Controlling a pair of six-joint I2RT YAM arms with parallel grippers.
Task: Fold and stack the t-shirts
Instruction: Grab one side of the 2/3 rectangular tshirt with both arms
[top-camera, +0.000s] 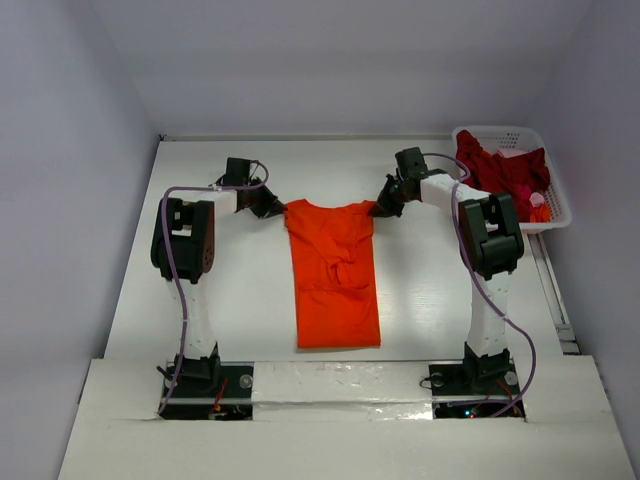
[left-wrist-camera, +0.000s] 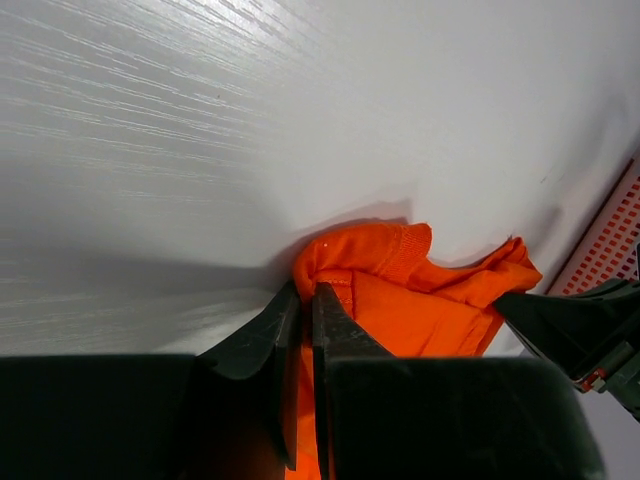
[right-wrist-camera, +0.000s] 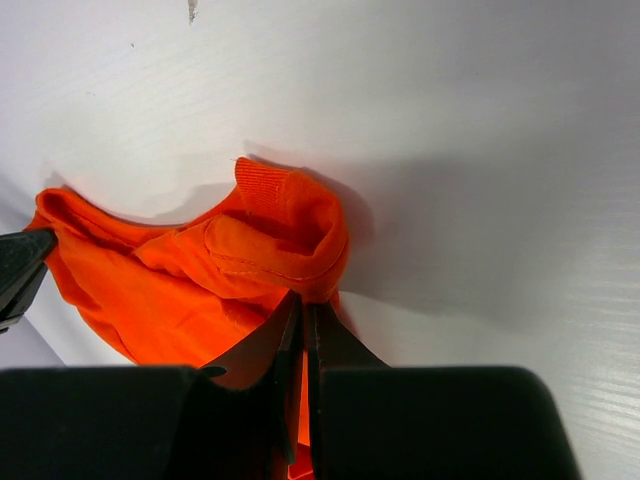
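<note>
1. A white table (top-camera: 200, 300) with a faint wood grain stands between pale, bare walls; both arms are bolted at its near edge
2. A white lattice basket (top-camera: 500, 130) sits at the far right corner of the table, well apart from the orange shirt. In it lies the crimson t-shirt (top-camera: 495, 170), crumpled into a heap that rises over the rim. A small bright orange and pink bit shows at the basket's near right corner; what it is cannot be told
3. The orange t-shirt (top-camera: 335, 280) lies on the table between the two arms – a long, narrow rectangle with its sides folded in, running from the far middle toward the near edge. Creases gather around its middle, and its near hem lies flat and straight
4. The left gripper (top-camera: 268, 205) is at the shirt's far left corner. In its wrist view the fingers (left-wrist-camera: 335, 320) are pinched tight on a bunched fold of orange cloth (left-wrist-camera: 400, 290)
5. The right gripper (top-camera: 385, 207) is at the far right corner – its fingers (right-wrist-camera: 330, 335) likewise clamped together on orange cloth (right-wrist-camera: 200, 280), with the ribbed hem curling up just beyond the tips
</note>
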